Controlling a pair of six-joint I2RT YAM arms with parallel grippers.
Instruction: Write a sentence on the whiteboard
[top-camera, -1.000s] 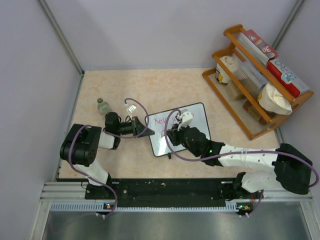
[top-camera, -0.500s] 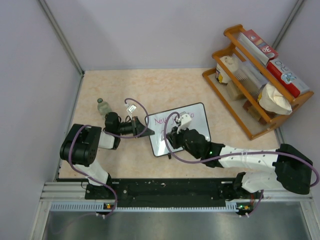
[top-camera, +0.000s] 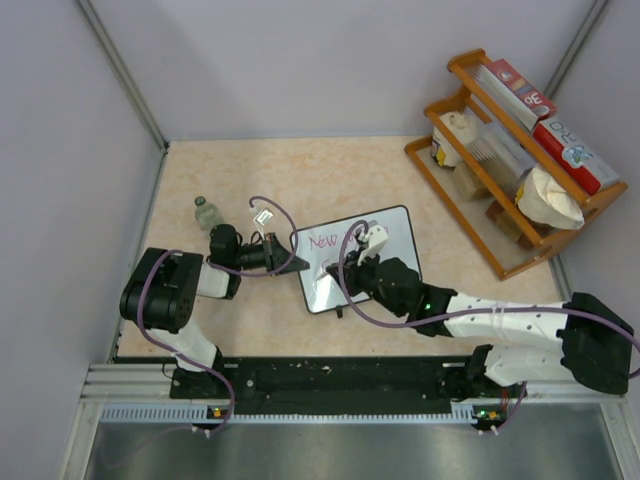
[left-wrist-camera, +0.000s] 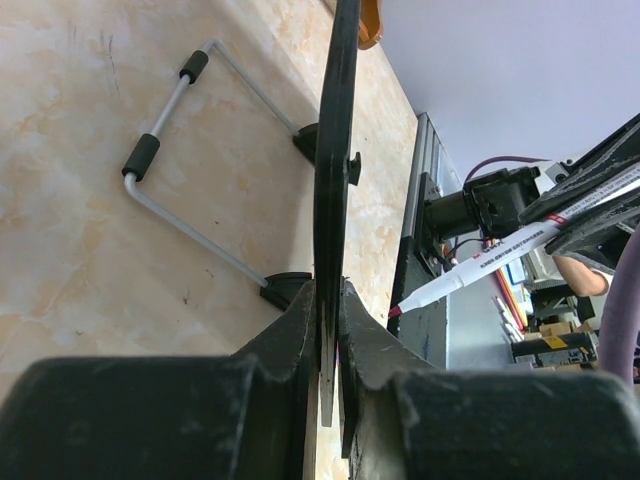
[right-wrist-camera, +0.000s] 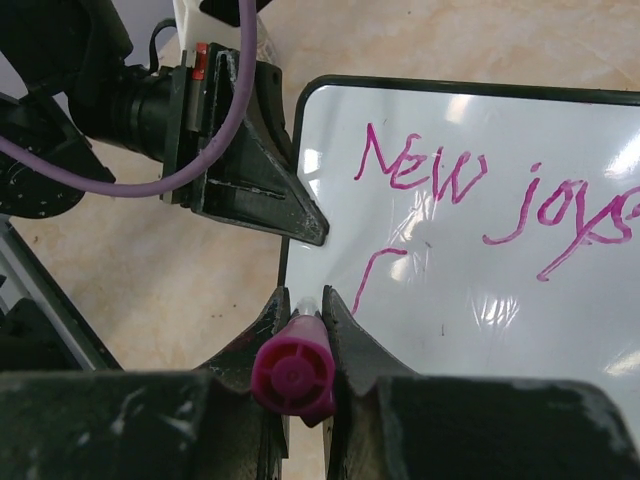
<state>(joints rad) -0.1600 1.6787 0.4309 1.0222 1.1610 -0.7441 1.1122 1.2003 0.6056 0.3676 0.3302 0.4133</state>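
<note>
The whiteboard (top-camera: 395, 232) stands tilted mid-table, seen edge-on in the left wrist view (left-wrist-camera: 336, 140). My left gripper (top-camera: 290, 262) is shut on its left edge (left-wrist-camera: 330, 300). The sentence (right-wrist-camera: 425, 172) reads "New joys" in pink, with a short hooked stroke (right-wrist-camera: 372, 268) below it; "New" (top-camera: 325, 242) shows from above. My right gripper (right-wrist-camera: 305, 305) is shut on a pink-capped marker (right-wrist-camera: 295, 375), over the board's lower left part (top-camera: 352, 262). The marker's white barrel (left-wrist-camera: 490, 265) points its tip at the board face.
A wooden rack (top-camera: 470, 180) with boxes and white items stands at the right. A small bottle (top-camera: 205, 212) sits behind the left arm. The board's wire stand (left-wrist-camera: 185, 155) rests on the beige tabletop. Grey walls close in the left and back.
My right gripper with the marker has shifted slightly over the board's left part. The left arm and the board have stayed still.
</note>
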